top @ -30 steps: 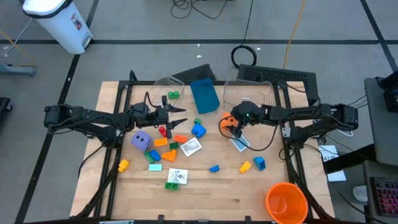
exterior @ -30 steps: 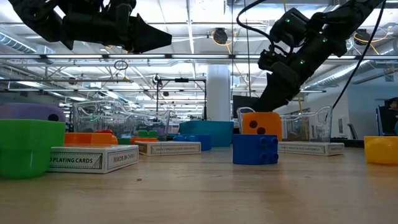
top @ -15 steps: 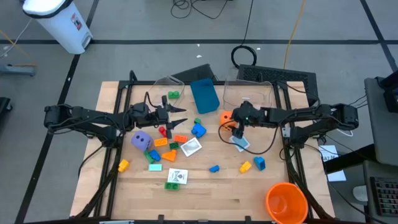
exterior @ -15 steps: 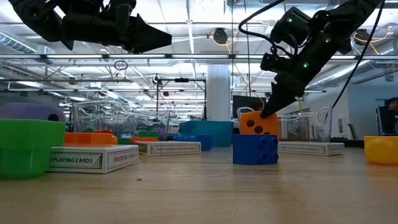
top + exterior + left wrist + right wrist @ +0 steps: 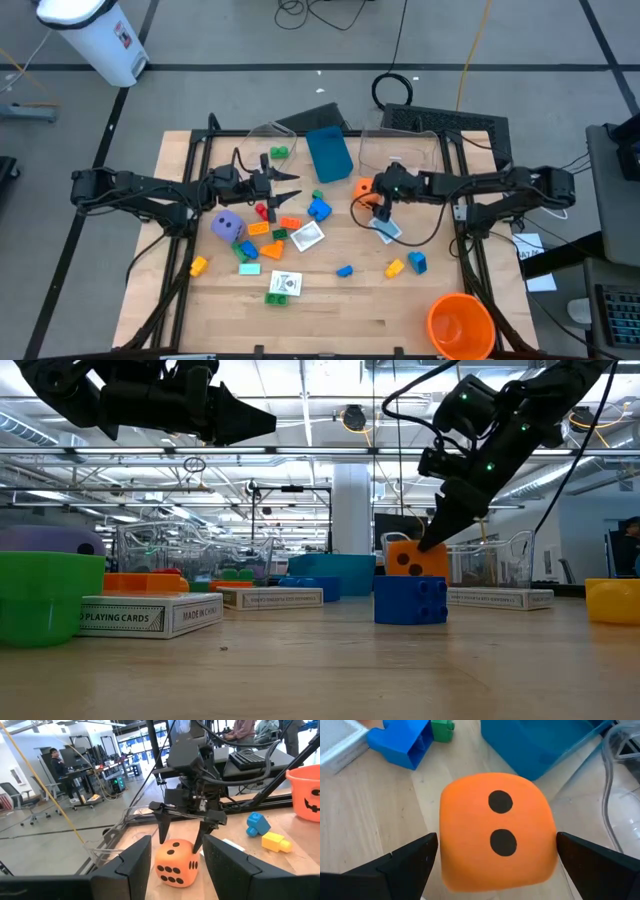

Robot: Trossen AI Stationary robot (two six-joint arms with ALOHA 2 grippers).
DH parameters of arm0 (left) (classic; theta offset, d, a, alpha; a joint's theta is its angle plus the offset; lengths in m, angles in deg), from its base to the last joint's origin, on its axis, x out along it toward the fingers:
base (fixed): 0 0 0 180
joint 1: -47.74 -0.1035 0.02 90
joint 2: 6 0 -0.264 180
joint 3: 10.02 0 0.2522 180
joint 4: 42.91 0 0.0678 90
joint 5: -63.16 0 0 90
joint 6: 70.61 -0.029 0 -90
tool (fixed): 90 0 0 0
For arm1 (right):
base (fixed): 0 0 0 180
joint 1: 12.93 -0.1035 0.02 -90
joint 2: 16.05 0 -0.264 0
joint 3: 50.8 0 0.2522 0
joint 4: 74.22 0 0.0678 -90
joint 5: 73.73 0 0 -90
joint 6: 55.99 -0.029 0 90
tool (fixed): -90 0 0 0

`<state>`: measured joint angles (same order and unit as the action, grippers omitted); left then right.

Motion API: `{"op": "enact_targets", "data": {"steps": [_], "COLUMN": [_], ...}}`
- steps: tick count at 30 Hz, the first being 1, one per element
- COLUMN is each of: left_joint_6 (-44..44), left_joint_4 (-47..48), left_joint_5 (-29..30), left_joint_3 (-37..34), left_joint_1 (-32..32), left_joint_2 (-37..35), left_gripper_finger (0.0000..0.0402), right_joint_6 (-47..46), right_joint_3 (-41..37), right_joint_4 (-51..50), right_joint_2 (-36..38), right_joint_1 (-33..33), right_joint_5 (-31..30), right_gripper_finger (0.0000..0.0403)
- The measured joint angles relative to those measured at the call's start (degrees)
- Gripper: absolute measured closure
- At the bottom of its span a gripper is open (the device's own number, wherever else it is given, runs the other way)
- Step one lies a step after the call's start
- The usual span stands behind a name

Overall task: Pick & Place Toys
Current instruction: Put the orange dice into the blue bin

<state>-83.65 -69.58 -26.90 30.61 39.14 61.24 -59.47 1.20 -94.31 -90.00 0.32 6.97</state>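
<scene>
Setting was a large open robotics lab or workshop. Rig stood on a bare concrete floor (image 5: 250, 40) marked with dark tape lines, cables (image 5: 400, 40) trailing across it. Beyond the wooden table (image 5: 330, 310): exposed ceiling trusses (image 5: 300, 455), workbenches, office chairs (image 5: 12, 795), people at desks.

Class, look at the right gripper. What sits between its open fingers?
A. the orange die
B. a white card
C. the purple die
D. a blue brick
A: the right gripper has its open fingers on either side of the orange die, as the left wrist view also shows.
</scene>
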Motion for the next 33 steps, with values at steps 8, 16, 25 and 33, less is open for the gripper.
{"op": "enact_targets", "data": {"steps": [8, 16, 25, 33], "left_joint_6": [0.11, 0.2, 0.09, 0.11], "left_joint_4": [0.0, 0.0, 0.0, 0.0], "left_joint_5": [-0.02, -0.02, -0.02, -0.02], "left_joint_3": [0.0, 0.0, 0.0, 0.0], "left_joint_1": [0.0, 0.0, 0.0, 0.02], "left_joint_2": [0.01, 0.01, 0.01, 0.01], "left_gripper_finger": [0.0218, 0.0218, 0.0218, 0.0218], "right_joint_6": [-0.2, -0.35, -0.31, -1.3], "right_joint_3": [0.07, -0.01, -0.02, 0.01], "right_joint_4": [0.72, 1.15, 1.62, 1.56], "right_joint_2": [-0.98, -1.09, -1.03, -1.03], "right_joint_1": [0.31, 0.26, 0.33, 0.33], "right_joint_5": [-0.17, -2.28, 1.41, 1.86], "right_gripper_finger": [0.0003, 0.0003, 0.0007, 0.0068]}}
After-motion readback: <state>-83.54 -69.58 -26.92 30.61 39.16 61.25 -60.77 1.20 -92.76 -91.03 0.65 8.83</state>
